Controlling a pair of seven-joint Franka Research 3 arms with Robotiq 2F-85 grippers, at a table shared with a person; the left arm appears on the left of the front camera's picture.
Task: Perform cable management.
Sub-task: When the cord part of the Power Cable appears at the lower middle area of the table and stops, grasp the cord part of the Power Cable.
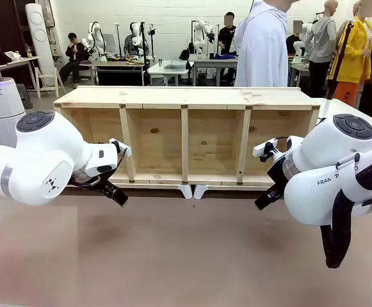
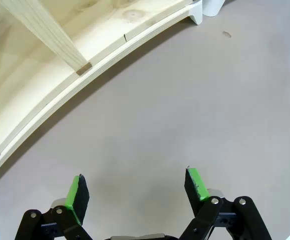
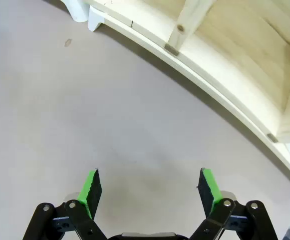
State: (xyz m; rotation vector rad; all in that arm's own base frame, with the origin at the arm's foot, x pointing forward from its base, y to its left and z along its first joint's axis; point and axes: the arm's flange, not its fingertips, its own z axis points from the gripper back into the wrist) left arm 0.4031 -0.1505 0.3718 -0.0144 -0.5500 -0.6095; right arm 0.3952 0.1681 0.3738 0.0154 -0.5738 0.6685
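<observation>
A workshop room lay behind a person in a white top (image 1: 262, 48). The grey-brown worktop (image 1: 186, 256) carried a long wooden shelf unit (image 1: 186, 96) of four open compartments along its far edge. The left gripper (image 2: 137, 182) and right gripper (image 3: 149, 182) gaped wide over bare worktop, gripping nothing. The cable's place could not be told.

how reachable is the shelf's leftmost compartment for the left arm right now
Probably yes: the left end effector hangs open close in front of the leftmost compartment, with bare table between them.
</observation>
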